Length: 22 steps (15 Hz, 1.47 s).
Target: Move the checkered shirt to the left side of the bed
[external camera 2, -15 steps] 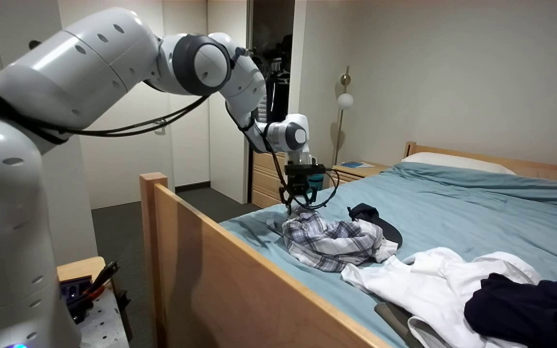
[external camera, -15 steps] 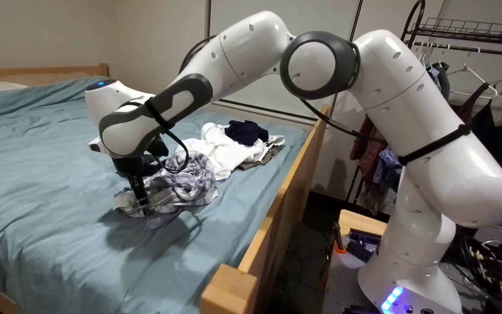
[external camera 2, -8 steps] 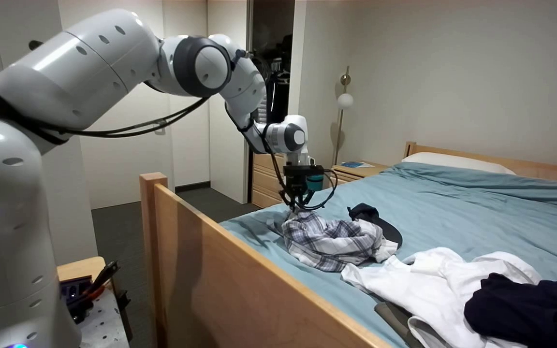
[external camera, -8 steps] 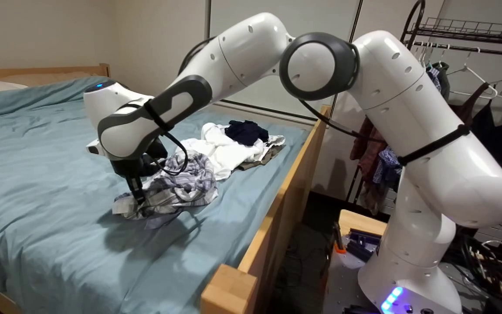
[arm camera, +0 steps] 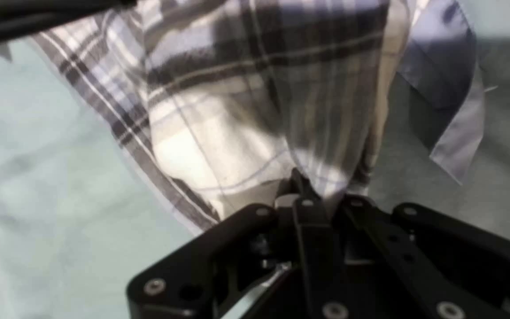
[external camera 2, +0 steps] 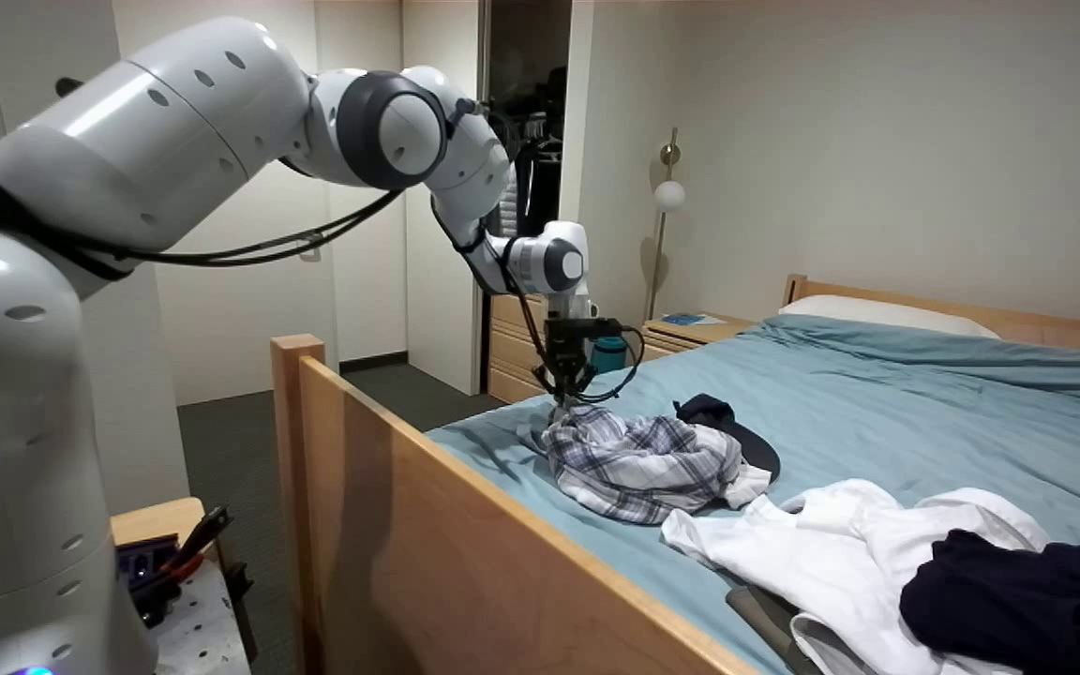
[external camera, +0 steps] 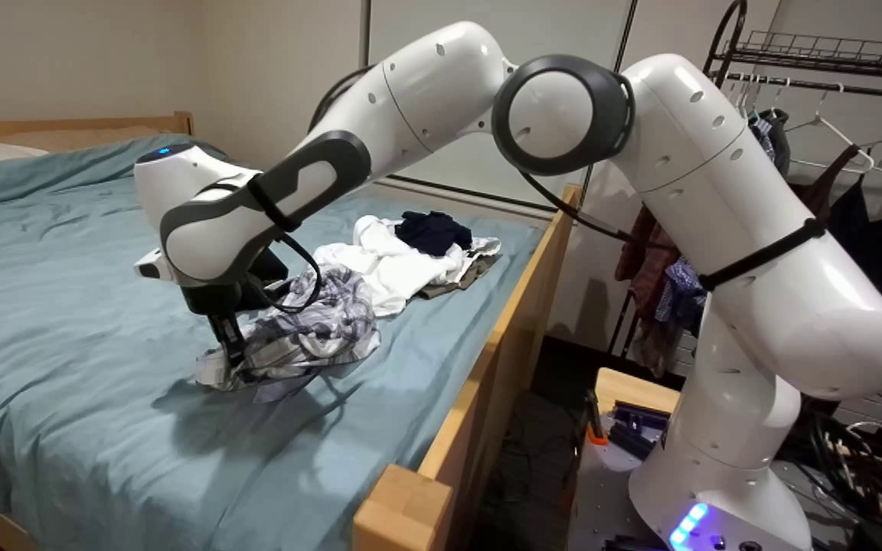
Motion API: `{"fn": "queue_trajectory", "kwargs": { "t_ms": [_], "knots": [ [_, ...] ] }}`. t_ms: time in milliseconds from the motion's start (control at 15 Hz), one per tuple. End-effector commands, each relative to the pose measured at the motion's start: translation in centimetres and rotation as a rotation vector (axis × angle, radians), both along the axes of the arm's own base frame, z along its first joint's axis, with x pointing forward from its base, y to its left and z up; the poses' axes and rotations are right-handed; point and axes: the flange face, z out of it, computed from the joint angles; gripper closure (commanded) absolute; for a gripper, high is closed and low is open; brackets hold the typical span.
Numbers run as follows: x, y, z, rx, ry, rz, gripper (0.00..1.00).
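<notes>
The gripper (arm camera: 331, 195) has its jaws drawn nearly together on a gathered fold of the checkered shirt (external camera 2: 643, 459), at the end nearest the left edge of the bed (external camera 2: 877, 412), left being taken as seen from the foot. Whether that end clears the bed, I cannot tell; the bulk of the shirt rests in a heap along the foot edge, inside the footboard (external camera 2: 465, 534), toward the left foot corner. A dark cap (external camera 2: 748, 439) lies just beyond it, and a white garment (external camera 2: 840, 544) just beside it, toward the right foot corner, with a navy garment (external camera 2: 1009, 600) on top. The grasp looks done. As I judge it, what is left is bringing the whole heap to the left edge and letting go.
</notes>
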Motion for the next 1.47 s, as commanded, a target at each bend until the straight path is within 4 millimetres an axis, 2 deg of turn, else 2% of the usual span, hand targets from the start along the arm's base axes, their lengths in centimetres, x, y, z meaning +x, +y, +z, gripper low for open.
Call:
{"fn": "queue_trajectory", "kwargs": {
  "t_ms": [0,467,600,733,867,1067,1133,1267,1400],
  "knots": [
    [-1.5,3.3,2.1,0.023,0.027,0.196,0.98],
    [-7.0,11.7,9.4,-0.059,-0.022,0.544,0.98],
    [-8.4,13.8,11.0,-0.088,-0.036,0.64,0.98],
    [-8.9,15.2,11.9,-0.109,-0.039,0.741,0.98],
    [-8.4,15.4,12.0,-0.125,-0.039,0.752,0.98],
    [-6.6,12.7,10.2,-0.135,0.013,0.654,0.98],
    [-6.0,11.6,9.7,-0.15,0.033,0.621,0.68],
    [-5.0,9.9,9.0,-0.17,0.042,0.575,0.63],
    [-4.3,8.6,9.2,-0.176,0.054,0.538,0.5]
  ]
}}
